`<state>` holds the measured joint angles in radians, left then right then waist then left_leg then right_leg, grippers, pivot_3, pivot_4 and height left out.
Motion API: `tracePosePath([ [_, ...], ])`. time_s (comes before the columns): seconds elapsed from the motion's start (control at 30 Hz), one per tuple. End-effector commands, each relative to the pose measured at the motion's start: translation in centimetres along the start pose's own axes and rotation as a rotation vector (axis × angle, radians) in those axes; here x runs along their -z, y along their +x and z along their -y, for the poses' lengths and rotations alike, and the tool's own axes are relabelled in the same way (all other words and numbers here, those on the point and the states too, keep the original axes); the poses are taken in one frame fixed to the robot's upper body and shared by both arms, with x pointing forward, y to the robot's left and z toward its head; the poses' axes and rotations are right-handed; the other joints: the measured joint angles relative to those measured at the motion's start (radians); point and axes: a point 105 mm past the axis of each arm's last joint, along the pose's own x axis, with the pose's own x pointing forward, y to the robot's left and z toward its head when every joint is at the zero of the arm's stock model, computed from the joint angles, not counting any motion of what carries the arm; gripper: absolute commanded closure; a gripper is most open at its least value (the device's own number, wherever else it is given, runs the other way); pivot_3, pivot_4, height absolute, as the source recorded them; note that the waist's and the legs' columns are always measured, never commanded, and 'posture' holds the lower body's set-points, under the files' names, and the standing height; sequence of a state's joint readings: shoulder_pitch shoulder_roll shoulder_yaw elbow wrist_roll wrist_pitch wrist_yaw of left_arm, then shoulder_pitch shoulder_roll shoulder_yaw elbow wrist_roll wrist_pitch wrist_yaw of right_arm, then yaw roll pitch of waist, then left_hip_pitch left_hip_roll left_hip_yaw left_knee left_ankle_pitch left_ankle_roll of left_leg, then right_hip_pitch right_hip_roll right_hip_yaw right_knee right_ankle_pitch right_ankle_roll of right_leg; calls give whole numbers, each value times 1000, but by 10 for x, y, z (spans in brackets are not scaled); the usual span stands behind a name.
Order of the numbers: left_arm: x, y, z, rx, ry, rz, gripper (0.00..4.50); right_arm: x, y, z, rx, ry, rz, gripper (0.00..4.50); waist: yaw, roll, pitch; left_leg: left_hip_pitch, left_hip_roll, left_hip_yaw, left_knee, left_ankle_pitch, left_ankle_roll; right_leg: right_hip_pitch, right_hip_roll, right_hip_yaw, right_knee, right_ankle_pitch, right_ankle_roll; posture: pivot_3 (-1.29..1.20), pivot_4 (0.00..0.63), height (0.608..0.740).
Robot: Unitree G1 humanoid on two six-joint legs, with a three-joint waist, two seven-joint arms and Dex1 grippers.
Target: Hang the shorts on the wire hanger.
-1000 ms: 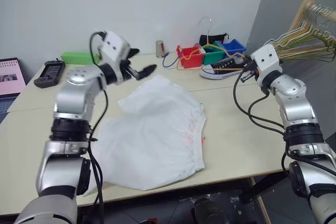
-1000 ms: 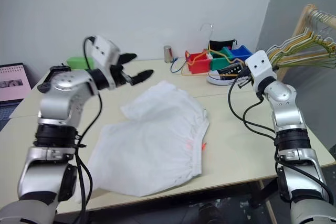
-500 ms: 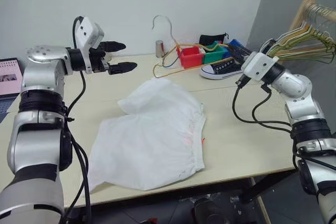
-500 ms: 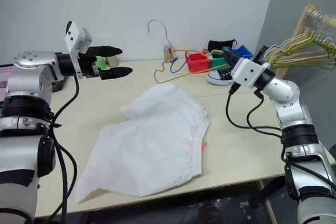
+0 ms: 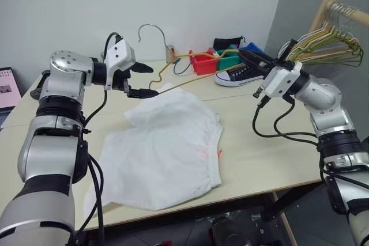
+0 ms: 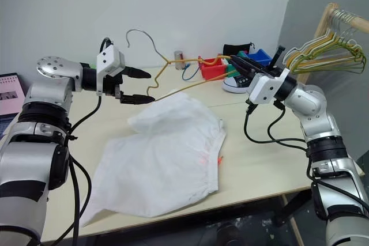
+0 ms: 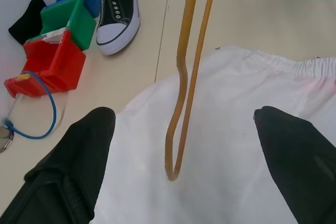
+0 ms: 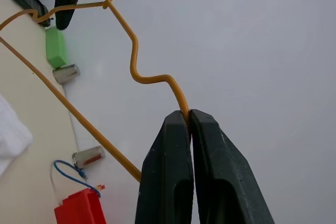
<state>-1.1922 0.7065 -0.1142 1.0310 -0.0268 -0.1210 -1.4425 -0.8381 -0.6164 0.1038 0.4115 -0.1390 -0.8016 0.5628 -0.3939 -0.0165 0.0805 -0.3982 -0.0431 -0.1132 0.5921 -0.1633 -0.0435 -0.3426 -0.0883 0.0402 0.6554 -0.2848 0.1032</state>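
On the near half of the table (image 6: 259,159) the shorts (image 6: 167,156) lie spread flat and a little rumpled, white, with a speck of orange drawstring (image 6: 219,159) at the waistband edge on the robot's right. Nothing grips them.

Just beyond and above their far edge, the hanger (image 6: 190,76) hangs in the air, held out sideways over the table. The right gripper (image 8: 189,124) has its two black fingers pressed together on one end of the wire, pinching it where the shoulder kinks. From there the tan wire runs across toward the robot's left, its hook (image 6: 141,34) curling up against the wall.

The left gripper (image 6: 138,86) sits at that other end, fingers spread wide. In the left wrist view, the wire's bend hangs between the two fingers without touching either, over the white cloth.

Farther back on the table stand red, green and blue bins (image 5: 222,60), a black-and-white sneaker (image 5: 236,76), a blue cable (image 7: 44,111) and a small metal can (image 6: 179,56). Off to the right, a wooden rack carries a bunch of hangers (image 6: 328,56).
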Motion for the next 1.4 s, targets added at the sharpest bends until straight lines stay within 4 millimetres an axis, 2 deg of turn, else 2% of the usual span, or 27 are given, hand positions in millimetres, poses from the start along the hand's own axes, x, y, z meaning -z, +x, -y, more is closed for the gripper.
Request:
tracePosePath([
  [0.03, -14, -2, -5, 1, 62, 9, 0, -19, 6, 15, 45, -41, 75, 4491, 0, 0, 0, 0, 0, 0, 0, 0, 0, 0, 0, 0, 1, 0, 0, -328, 6, 740],
  [0.3, -12, 6, -3, 11, 70, 2, 0, -30, 13, 18, 69, -43, 115, 4491, -10, 0, 0, 1, 0, -1, 1, 0, 1, 0, 0, 0, 3, 0, 0, -329, 11, 740],
  [0.43, -9, 8, -3, 0, 65, -17, 693, -30, 14, 20, 80, -39, 114, 4500, -19, 0, 0, 1, 0, -2, 1, 1, 1, 0, 0, 0, 4, 0, 0, -329, 16, 740],
  [0.53, -8, 7, -3, 4, 52, -17, 1511, -30, 14, 20, 82, -37, 113, 4500, -21, 0, 0, 1, 0, -2, 1, 1, 1, 0, 0, 0, 4, 0, 0, -327, 17, 740],
  [0.7, -8, 6, -2, 10, 51, -17, 2634, -29, 16, 23, 94, -35, 113, 4500, -22, 0, 0, 1, 0, -2, 1, 1, 1, 0, 0, 0, 4, 0, 0, -324, 16, 740],
  [1.0, -9, 5, -2, 14, 53, -20, 4402, -25, 17, 25, 104, -35, 96, 4500, -22, 0, 0, 1, 0, -2, 1, 1, 1, 0, 0, 0, 5, 0, 0, -320, 14, 740],
  [1.17, -10, 3, -3, 10, 56, -23, 4479, -21, 17, 22, 97, -40, 81, 4500, -22, 0, 0, 1, 0, -2, 1, 1, 1, 0, 0, 0, 5, 0, 0, -317, 14, 740],
  [1.33, -7, 6, -3, 4, 62, -55, 4479, -8, 20, 7, 30, -13, -13, 4500, -22, 0, 0, 2, 0, -3, 1, 1, 1, 0, 0, 0, 6, 0, 0, -321, 18, 740],
  [1.4, -5, 7, -1, 20, 64, -58, 4500, -2, 19, -1, -16, 16, -48, 3990, -22, 0, 0, 2, 0, -3, 1, 1, 1, 0, 0, 0, 6, 0, 0, -320, 19, 740],
])
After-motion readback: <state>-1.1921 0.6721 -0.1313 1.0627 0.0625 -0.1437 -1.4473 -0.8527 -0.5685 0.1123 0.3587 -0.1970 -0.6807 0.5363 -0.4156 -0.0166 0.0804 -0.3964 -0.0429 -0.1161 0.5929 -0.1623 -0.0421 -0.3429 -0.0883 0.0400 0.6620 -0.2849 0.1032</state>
